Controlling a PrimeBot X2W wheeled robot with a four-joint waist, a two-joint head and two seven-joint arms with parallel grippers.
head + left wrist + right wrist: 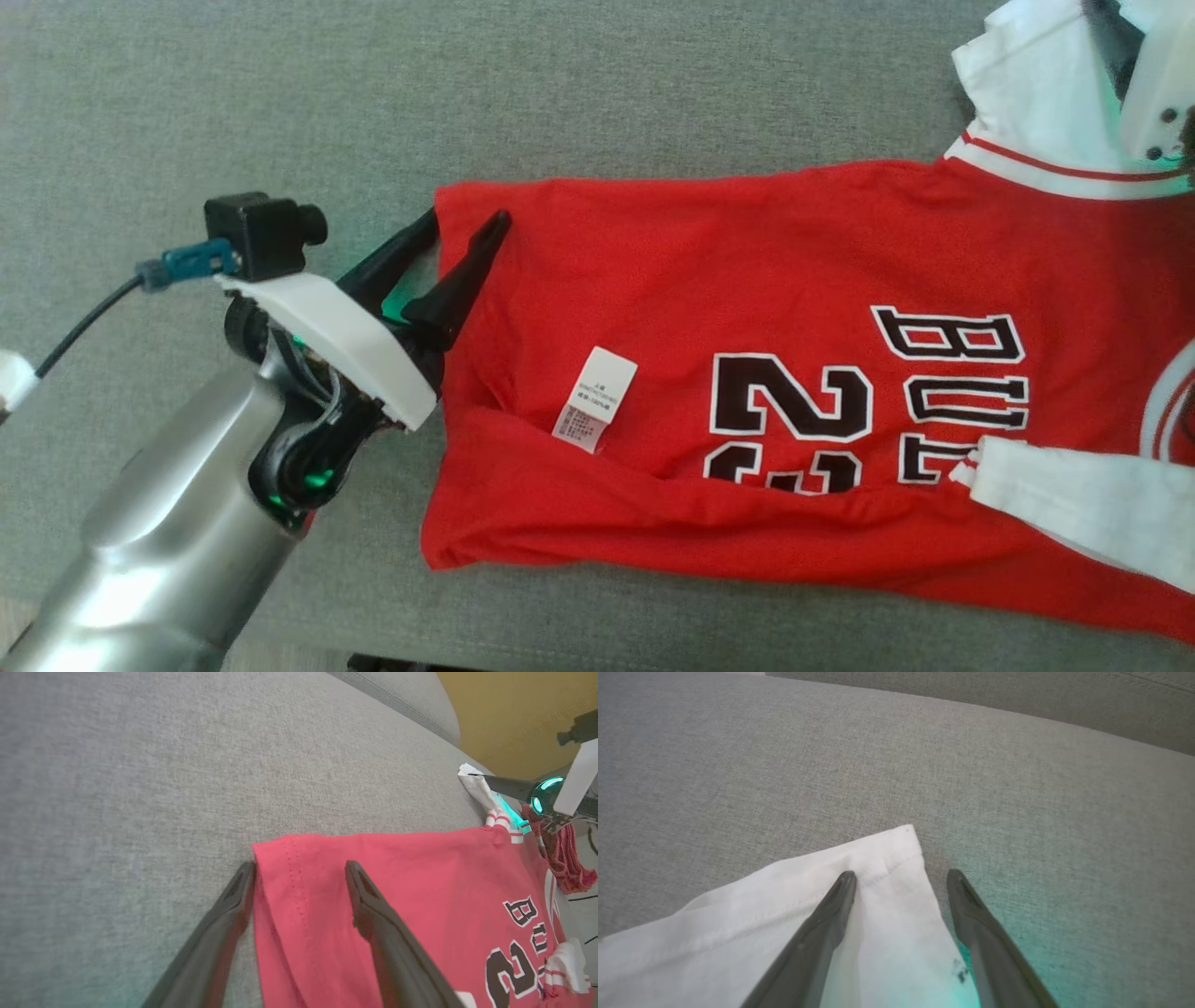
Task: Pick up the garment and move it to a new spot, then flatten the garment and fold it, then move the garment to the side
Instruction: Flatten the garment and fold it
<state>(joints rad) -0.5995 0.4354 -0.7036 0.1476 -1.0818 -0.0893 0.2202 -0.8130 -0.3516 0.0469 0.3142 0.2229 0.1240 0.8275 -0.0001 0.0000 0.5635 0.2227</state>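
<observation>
Looking down on a red garment [747, 280] spread out long on a grey couch seat [280, 93], with the hem to the left and the neck to the right. Seems partly folded, with the near long edge turned up over the front, hiding the bottom half of the big number and showing a small white tag [595, 399].

Looks like the fold step, just before a grab. Holding nothing yet.

Reaching in at the far left corner of the hem with the left gripper [300, 865], jaws wide apart. Sitting right across that corner, with one finger out on the bare couch just beside the red edge and the other over the red cloth. Hard to tell if either finger presses down.

Reaching in at the far right with the right gripper [901, 873], jaws wide apart too. Sitting across the end of a white sleeve [784, 914], with one finger over the white cloth and the other out over the grey couch, just beside the sleeve edge.

Next, probably: push both sets of tips down low, get one finger under the cloth, and shut on both far corners together. Then lift a little and bring the far edge toward the near edge, keeping both sides even. Needs a good pinch on thin, floppy cloth. Could slip out, or bunch up, if pinched only at the very edge.
</observation>
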